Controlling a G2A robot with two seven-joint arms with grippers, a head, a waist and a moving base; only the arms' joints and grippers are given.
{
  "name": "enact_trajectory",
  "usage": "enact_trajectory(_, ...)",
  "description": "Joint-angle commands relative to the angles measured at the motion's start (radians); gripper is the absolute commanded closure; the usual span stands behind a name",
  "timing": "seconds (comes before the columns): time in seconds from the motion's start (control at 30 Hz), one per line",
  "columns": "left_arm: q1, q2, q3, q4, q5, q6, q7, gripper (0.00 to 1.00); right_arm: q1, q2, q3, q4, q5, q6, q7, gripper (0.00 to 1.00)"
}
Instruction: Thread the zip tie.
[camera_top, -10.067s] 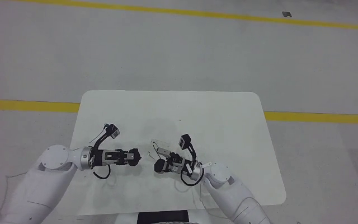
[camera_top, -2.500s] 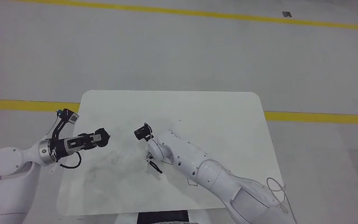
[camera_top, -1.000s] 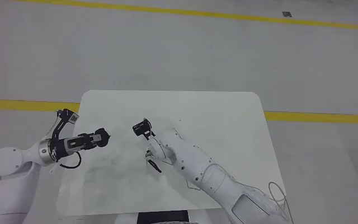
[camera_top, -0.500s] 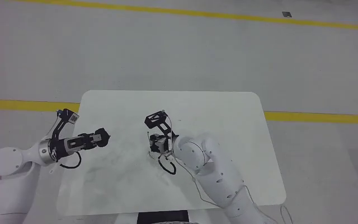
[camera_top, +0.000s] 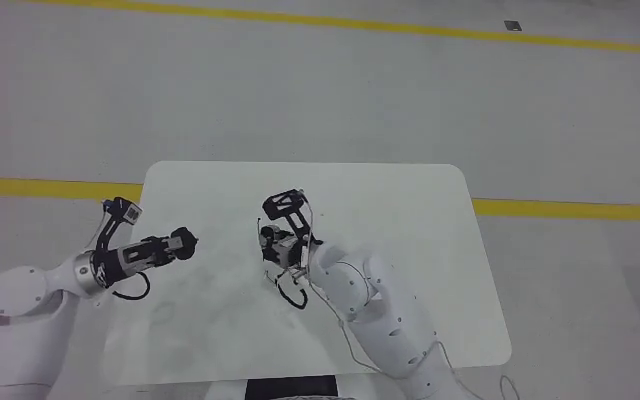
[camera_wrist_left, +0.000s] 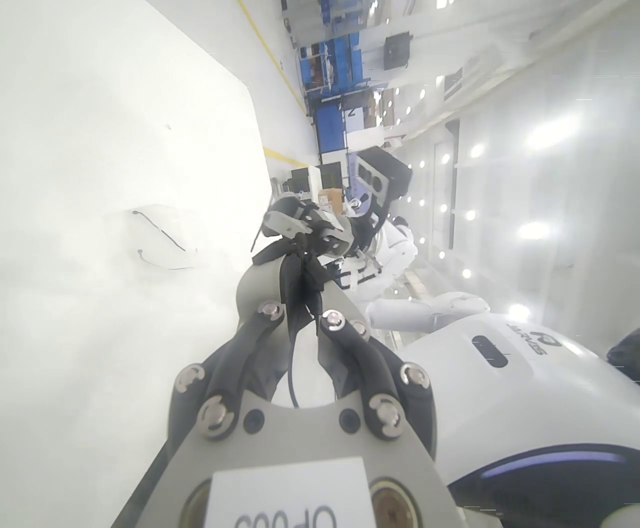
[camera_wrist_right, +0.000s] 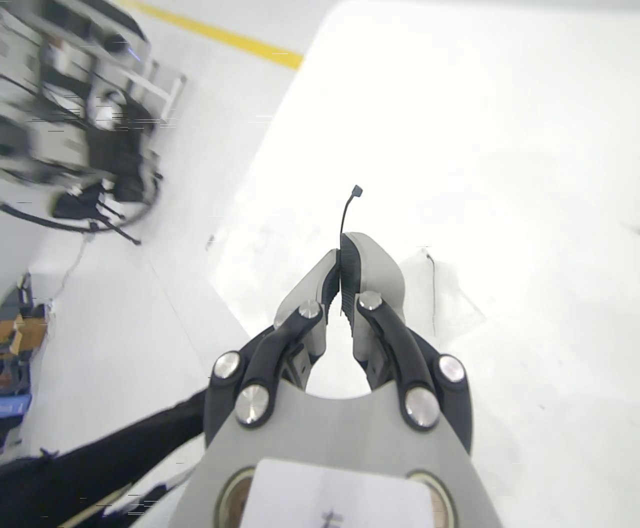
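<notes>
While the right gripper (camera_wrist_right: 341, 250) is pinching the black zip tie (camera_wrist_right: 347, 215) between closed fingers, we are judging the task to be at an early stage. The zip tie is off the surface (camera_top: 400, 200) and in hand, but nothing is threaded yet. The strap is sticking out straight past the fingertips, with its small square head (camera_wrist_right: 357, 190) hanging free above the surface. A short thin length is showing below the pads on the wrist side. No loop is forming, and no tail is sitting in the head.

We are seeing the left gripper (camera_wrist_left: 295, 262) hovering over the left part of the surface, well apart from the right gripper in the top view and pointing toward it. Its fingers are lying together. A thin dark strand is running down between them, and we are not able to tell whether it is a second tie, a cable, or nothing held at all.

A clear bag (camera_wrist_left: 160, 235) is lying flat on the surface near the right gripper, with thin dark strands inside that are looking like more ties.

By our reading, the picking up is done. The main work is remaining: bringing the two grippers close, getting the free end under control with the left gripper, bending the strap round, and feeding the tail through the head.
</notes>
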Motion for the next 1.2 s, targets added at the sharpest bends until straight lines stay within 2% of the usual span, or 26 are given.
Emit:
enact_trajectory(0.0, 0.000, -0.001, 0.014, 0.008, -0.002, -0.007, 0.031, 1.00, 0.000, -0.003, -0.019, -0.002, -0.021, 0.004, -0.096, 1.00)
enact_trajectory(0.13, -0.016, -0.004, 0.048, 0.038, -0.013, -0.019, 0.093, 1.00, 0.026, -0.014, -0.072, 0.013, -0.084, 0.015, -0.247, 1.00)
enact_trajectory(0.33, -0.063, -0.006, 0.072, 0.097, -0.051, -0.044, 0.165, 1.00, 0.073, -0.038, -0.134, 0.066, -0.132, 0.087, -0.396, 1.00)
enact_trajectory(0.4, -0.079, -0.006, 0.071, 0.107, -0.069, -0.044, 0.164, 1.00, 0.085, -0.044, -0.149, 0.085, -0.132, 0.101, -0.421, 1.00)
enact_trajectory(0.67, -0.079, -0.006, 0.071, 0.107, -0.069, -0.044, 0.164, 1.00, 0.084, -0.044, -0.148, 0.085, -0.133, 0.100, -0.424, 1.00)
enact_trajectory(0.7, -0.081, -0.006, 0.075, 0.109, -0.072, -0.034, 0.180, 1.00, 0.084, -0.045, -0.147, 0.089, -0.140, 0.100, -0.440, 1.00)
enact_trajectory(0.77, -0.088, -0.005, 0.080, 0.115, -0.086, -0.018, 0.178, 1.00, 0.096, -0.049, -0.156, 0.101, -0.170, 0.122, -0.464, 1.00)
enact_trajectory(0.93, -0.122, 0.000, 0.082, 0.161, -0.145, 0.015, 0.125, 1.00, 0.135, -0.075, -0.199, 0.143, -0.222, 0.233, -0.552, 1.00)
enact_trajectory(1.1, -0.150, 0.004, 0.101, 0.197, -0.160, 0.039, 0.091, 1.00, 0.153, -0.098, -0.211, 0.201, -0.226, 0.237, -0.616, 1.00)
enact_trajectory(1.17, -0.150, 0.004, 0.101, 0.197, -0.160, 0.039, 0.091, 1.00, 0.156, -0.100, -0.213, 0.210, -0.231, 0.236, -0.620, 1.00)
